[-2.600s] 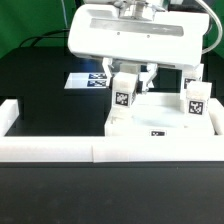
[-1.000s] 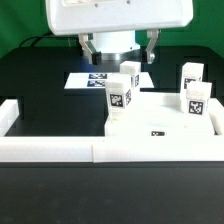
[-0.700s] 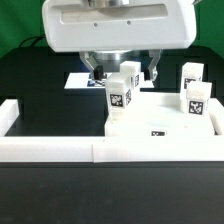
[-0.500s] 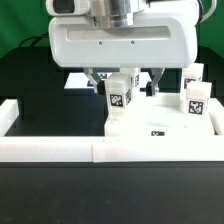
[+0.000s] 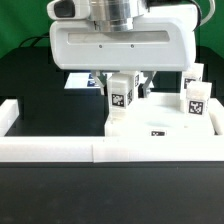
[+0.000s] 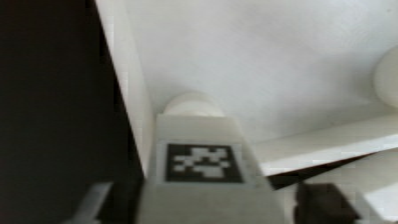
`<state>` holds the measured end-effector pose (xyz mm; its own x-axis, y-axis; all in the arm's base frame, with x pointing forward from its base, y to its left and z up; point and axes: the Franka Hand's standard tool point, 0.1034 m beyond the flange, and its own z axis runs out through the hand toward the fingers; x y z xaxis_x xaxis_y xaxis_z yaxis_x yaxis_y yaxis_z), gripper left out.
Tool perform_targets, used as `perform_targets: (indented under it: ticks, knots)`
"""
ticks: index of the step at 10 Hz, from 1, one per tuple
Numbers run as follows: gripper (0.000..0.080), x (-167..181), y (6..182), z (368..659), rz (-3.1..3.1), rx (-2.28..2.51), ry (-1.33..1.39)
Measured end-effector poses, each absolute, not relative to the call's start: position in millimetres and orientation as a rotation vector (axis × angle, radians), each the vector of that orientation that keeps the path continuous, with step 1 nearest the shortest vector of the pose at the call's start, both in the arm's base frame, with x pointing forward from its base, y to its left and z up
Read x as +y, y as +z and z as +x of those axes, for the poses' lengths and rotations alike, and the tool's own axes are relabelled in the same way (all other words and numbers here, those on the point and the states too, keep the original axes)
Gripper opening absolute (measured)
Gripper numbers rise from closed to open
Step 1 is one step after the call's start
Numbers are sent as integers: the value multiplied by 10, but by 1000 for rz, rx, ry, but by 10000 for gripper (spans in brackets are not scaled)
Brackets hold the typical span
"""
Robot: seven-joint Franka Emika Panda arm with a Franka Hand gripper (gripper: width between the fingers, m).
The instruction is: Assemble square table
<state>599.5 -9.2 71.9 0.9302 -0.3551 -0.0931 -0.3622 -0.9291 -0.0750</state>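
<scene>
1. Since a second ago the arm's big white housing has come down from above the back of the table and now fills the upper half of the exterior view. The gripper (image 5: 122, 78) has dropped around a small white tagged block leg (image 5: 121, 93), one finger either side, where before it hung clear above it.
2. Jaws have narrowed over that second. In the wrist view the dark fingertips (image 6: 111, 205) sit just beside the leg's flanks (image 6: 206, 150); I cannot tell whether they are pressing yet or are a hair off.
3. My reading: this is the grasp on the leg, closing not finished. Lift should wait until contact is certain.
4. Large white square plastic slab (image 5: 160, 125), recessed top up, lies against the long low white border wall (image 5: 60, 148); the leg stands upright at its corner on the exterior view's left.
5. Two more white tagged legs (image 5: 195, 100) stand at the exterior view's right, well apart from the gripper.
6. Surface: black tabletop (image 5: 40, 85), marker board (image 5: 82, 81) flat at the back. Green backdrop behind.
</scene>
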Motion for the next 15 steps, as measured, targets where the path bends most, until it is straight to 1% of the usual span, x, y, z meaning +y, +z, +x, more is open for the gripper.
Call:
perform_targets:
  ticks: [1, 2, 4, 8, 11, 15]
  knots:
    - [337, -95, 718, 5995, -2997, 559, 119]
    - [288, -96, 717, 5994, -2997, 559, 120]
    - [288, -98, 709, 5995, -2984, 644, 111]
    - [289, -77, 704, 6039, -2845, 1157, 0]
    - [290, -73, 699, 6052, -2499, 1712, 30]
    - [290, -67, 687, 6055, -2244, 2038, 50]
